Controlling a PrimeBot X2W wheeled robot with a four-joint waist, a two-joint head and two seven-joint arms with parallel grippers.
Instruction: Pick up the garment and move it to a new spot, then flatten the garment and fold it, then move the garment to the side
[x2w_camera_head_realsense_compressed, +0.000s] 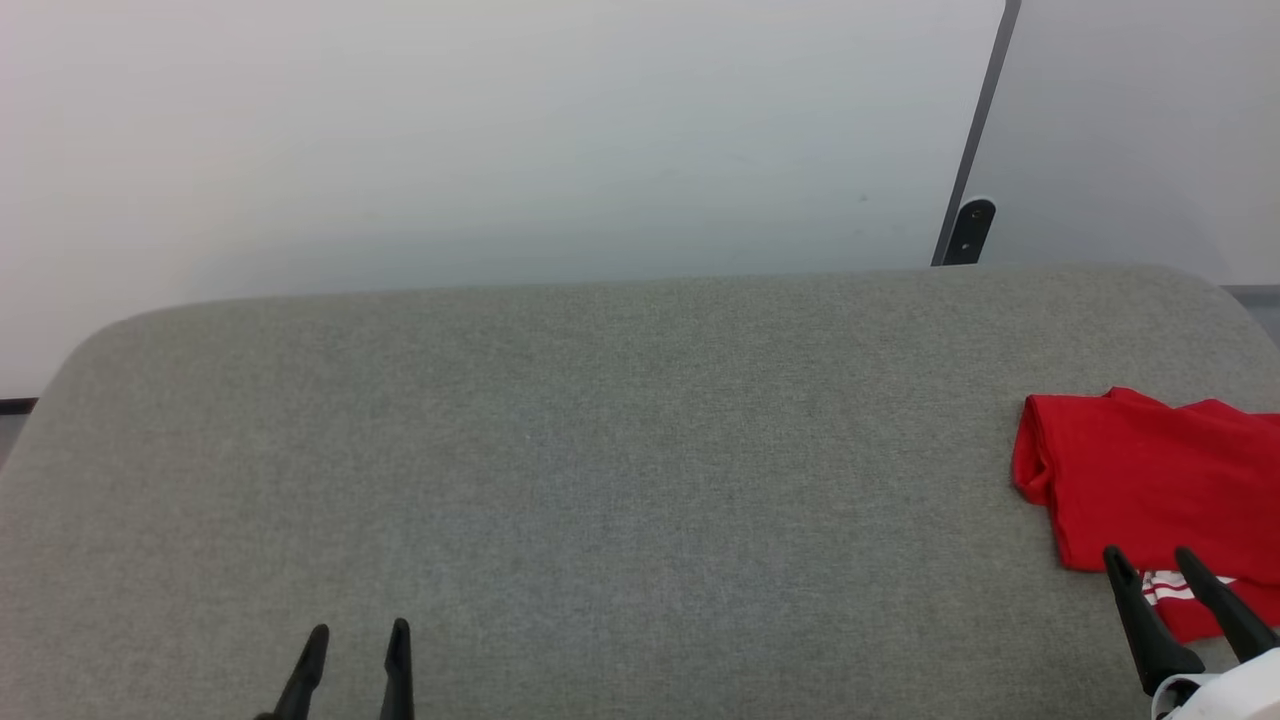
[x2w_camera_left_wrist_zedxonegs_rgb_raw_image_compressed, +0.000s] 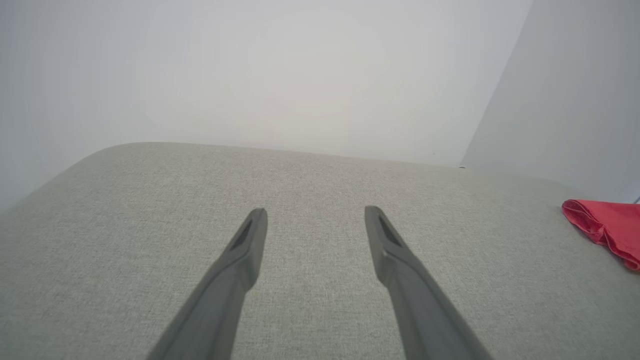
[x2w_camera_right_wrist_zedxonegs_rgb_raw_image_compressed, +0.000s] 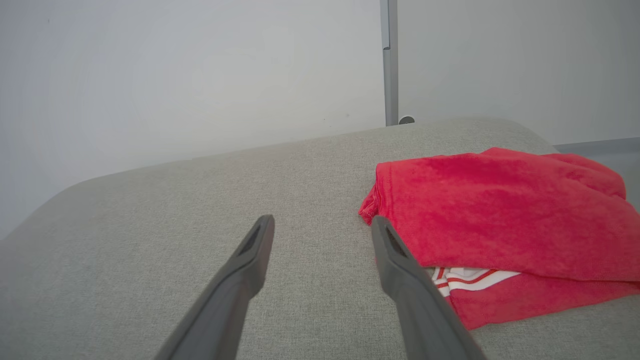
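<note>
– At the grey cushion's (x2w_camera_head_realsense_compressed: 600, 450) right end lies the garment (x2w_camera_head_realsense_compressed: 1150, 480), folded red side up, seemingly longest along the cushion.
– Which arm is nearer?
– The right gripper (x2w_camera_head_realsense_compressed: 1148, 553), spread and empty, tips at its corner toward the cushion's middle. The left gripper (x2w_camera_head_realsense_compressed: 360, 627), also spread, hangs over the cushion's left part.

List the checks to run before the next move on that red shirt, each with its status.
1. Left gripper open and empty: ok.
2. Right gripper open and empty: ok.
3. Red shirt resting on the grey fabric surface, at its right end: ok.
4. Whole shirt inside the head view: not ok, the right edge cuts it off.
5. Shirt lying flat: not ok, layers doubled over, white striped trim poking out underneath.
6. Right fingers clear of the shirt: ok.
</note>
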